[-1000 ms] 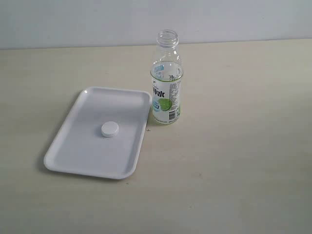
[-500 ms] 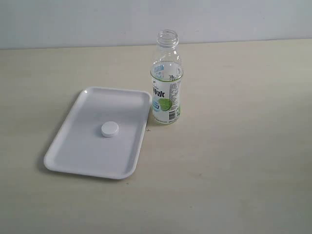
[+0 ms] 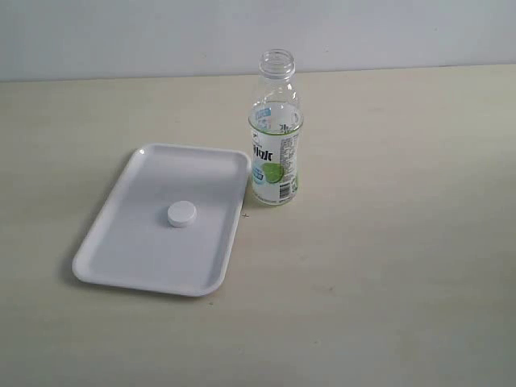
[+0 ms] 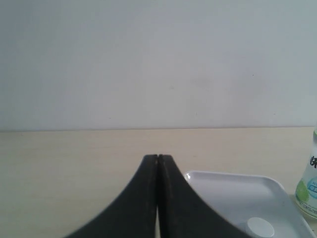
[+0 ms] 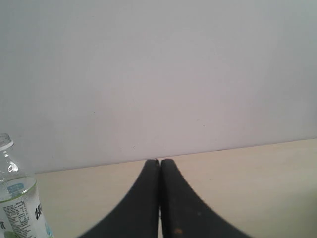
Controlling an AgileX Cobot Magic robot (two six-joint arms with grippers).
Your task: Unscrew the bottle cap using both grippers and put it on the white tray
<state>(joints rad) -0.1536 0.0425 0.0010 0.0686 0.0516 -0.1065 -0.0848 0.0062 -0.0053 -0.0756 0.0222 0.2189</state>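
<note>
- The right gripper has its two black fingers pressed together, the tips meeting with nothing between them.
- The beige counter spreads beyond the fingers, and its far edge meets a plain pale wall.
- The clear bottle stands upright on the counter, off to one side of the gripper and apart from it, partly cut off by the frame.
- Its neck is open, and its label shows small print and some green.
</note>
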